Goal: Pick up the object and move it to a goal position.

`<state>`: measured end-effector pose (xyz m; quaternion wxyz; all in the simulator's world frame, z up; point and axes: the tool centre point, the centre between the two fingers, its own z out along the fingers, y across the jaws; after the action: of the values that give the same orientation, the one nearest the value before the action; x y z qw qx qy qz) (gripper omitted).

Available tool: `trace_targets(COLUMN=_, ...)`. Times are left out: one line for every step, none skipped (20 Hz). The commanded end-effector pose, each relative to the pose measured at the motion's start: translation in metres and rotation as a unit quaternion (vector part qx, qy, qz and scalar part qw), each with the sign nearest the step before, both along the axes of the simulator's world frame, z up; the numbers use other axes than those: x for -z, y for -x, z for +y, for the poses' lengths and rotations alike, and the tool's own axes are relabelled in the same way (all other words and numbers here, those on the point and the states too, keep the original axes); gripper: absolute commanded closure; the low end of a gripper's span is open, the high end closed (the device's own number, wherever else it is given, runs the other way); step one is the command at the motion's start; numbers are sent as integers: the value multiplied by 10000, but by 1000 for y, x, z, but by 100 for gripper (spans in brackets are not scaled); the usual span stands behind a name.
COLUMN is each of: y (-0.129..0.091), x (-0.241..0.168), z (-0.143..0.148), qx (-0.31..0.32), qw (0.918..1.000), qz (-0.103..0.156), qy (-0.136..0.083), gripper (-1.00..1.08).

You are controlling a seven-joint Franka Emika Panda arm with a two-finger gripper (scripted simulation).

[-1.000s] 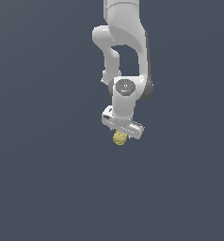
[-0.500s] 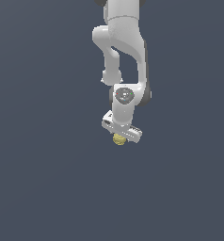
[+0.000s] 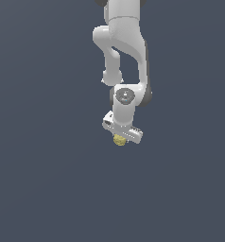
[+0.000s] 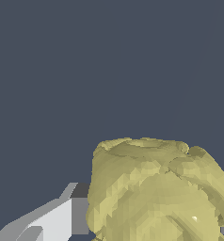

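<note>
The object is a small dull-yellow bumpy ball [image 3: 119, 140]. It sits right under the white hand of my arm in the exterior view, partly hidden by the hand. My gripper [image 3: 120, 140] is shut on the ball, with the fingers mostly hidden behind the hand. In the wrist view the ball [image 4: 156, 188] fills much of the picture, and one grey-white finger [image 4: 52, 221] lies against its side. The other finger is hidden by the ball. No goal marker shows in either view.
Only a plain dark grey-blue ground [image 3: 43, 189] surrounds the arm in both views. The white arm links [image 3: 126, 42] rise above the hand to the edge of the exterior view.
The wrist and hand have sunk slightly in the exterior view and now cover more of the ball. The ball stays in the grip at nearly the same spot.
</note>
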<state>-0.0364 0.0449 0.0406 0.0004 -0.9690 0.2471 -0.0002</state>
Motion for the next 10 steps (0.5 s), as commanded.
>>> trace_targets(y=0, x=0, z=0, qx=-1, qw=10000, qz=1, qy=0, gripper=108)
trace_targets(y=0, x=0, z=0, qx=-1, qw=10000, qz=1, qy=0, gripper=108)
trace_targets(y=1, x=0, z=-2, qx=-1, qw=10000, qz=1, qy=0, gripper=108)
trace_targets(y=1, x=0, z=-3, qx=-1, qw=10000, qz=1, qy=0, gripper=108)
trace_targets(y=2, x=-1, z=-6, qx=-1, qw=10000, qz=1, qy=0, gripper=108)
trace_targets(y=3, x=-1, z=-9, qx=-1, qw=10000, qz=1, qy=0, gripper=108)
trace_targets(y=4, x=-2, z=-13, qx=-1, qw=10000, qz=1, qy=0, gripper=108)
trace_targets(y=5, x=-3, z=-18, qx=-1, qw=10000, qz=1, qy=0, gripper=108)
trace_targets(y=7, x=-4, z=-24, qx=-1, qw=10000, qz=1, qy=0, gripper=108)
trace_targets(y=8, x=-5, z=-30, qx=-1, qw=10000, qz=1, qy=0, gripper=108)
